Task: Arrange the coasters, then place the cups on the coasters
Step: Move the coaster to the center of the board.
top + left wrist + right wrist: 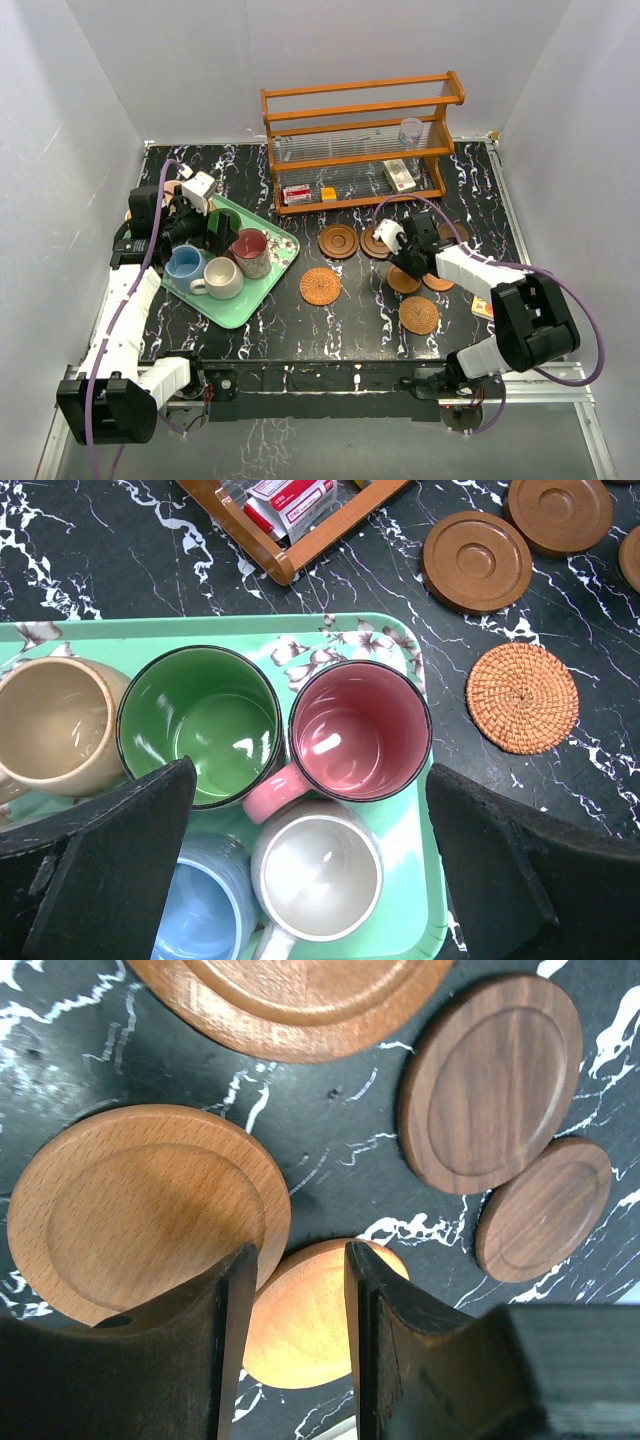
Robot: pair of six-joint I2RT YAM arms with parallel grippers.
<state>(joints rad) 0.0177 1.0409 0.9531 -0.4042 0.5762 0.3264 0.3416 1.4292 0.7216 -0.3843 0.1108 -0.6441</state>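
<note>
Our left pincer (310, 768) hung wide open over the tray (385, 640), gripping nothing, its fingers (110, 860) spread to either side of the cups. We saw five cups packed together below it. The tan cup (50, 725), green cup (200, 725) and pink cup (360, 730) stood in a row, with the blue cup (200, 905) and cream cup (318, 870) just beside them. The pink cup's handle lay wedged between the green and cream cups.

The tray sat at the left of the surface (300, 330), near a corner of the rack (360, 105). The rack stood at the back and held a tumbler (410, 130) and small boxes (297, 194).

The coasters all lay flat on the surface right of the tray, and no cup stood on one. Two dark coasters (338, 241) lay by the rack's foot. One woven coaster (320, 286) lay near the tray, and a second woven one (418, 315) lay nearer our bases. Our right arm crossed above the others.

The right pincer (300, 1260) was low over that cluster, open by a narrow gap and gripping nothing. Through the gap we saw an orange coaster (305, 1330). A pale coaster (150, 1210) was just beside it on one side, and we could not tell whether the two touched. Two walnut coasters (490, 1080) lay apart on the other side.
</note>
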